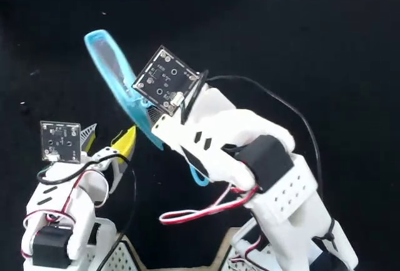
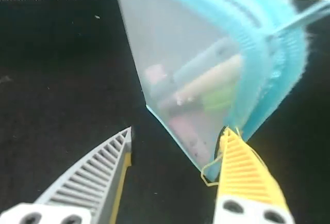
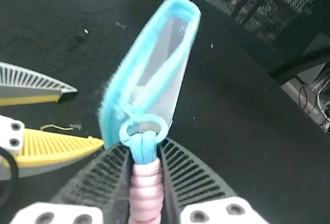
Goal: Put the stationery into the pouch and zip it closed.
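Low centre, the right gripper (image 3: 144, 149) clamps the zip loop (image 3: 143, 130) of the pouch (image 3: 154, 69); the open left gripper (image 2: 178, 133) should pinch its corner first.

Pouch (image 2: 191, 69): smooth, frosted see-thru plastic side w/ fuzzy turquoise cloth trim and ribbed zip. Pull loop (image 3: 143, 131): glossy blue cord, joined to a matt pink cord (image 3: 146, 188), tightly wound. Left gripper (image 2: 178, 131): ribbed matt plastic, one finger yellow, one grey. Right gripper (image 3: 144, 146): ribbed black plastic. Table (image 1: 312, 52): matt black cloth, lint-specked.
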You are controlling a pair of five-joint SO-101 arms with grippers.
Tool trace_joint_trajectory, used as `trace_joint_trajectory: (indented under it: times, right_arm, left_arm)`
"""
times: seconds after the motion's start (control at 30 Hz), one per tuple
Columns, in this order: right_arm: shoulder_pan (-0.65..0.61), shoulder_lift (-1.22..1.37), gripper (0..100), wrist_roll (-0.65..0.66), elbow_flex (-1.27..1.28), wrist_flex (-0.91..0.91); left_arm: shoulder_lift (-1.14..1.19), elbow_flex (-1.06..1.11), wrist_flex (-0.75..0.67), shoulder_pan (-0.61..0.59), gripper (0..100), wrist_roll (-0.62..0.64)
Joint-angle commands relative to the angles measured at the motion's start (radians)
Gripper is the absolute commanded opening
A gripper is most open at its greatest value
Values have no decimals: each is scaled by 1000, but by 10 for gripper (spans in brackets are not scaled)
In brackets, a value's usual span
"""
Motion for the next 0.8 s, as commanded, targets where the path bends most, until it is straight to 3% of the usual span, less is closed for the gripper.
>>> trace_joint_trajectory:
  times: [0.0,0.3,0.5,0.6,0.77]
  right_arm:
    - [17,-22,10,5,36,-61]
    - [18,-22,10,5,51,-135]
    - [20,-22,10,5,50,-129]
    - [20,-22,10,5,50,-127]
    - [20,-24,10,5,48,-107]
  left_arm:
    - [2,-56,2,-91,271,-18]
    - [-5,-71,14,-134,271,-12]
    - [2,-269,215,179,272,38]
    - [5,-243,169,285,272,89]
    - [5,-93,-44,232,272,98]
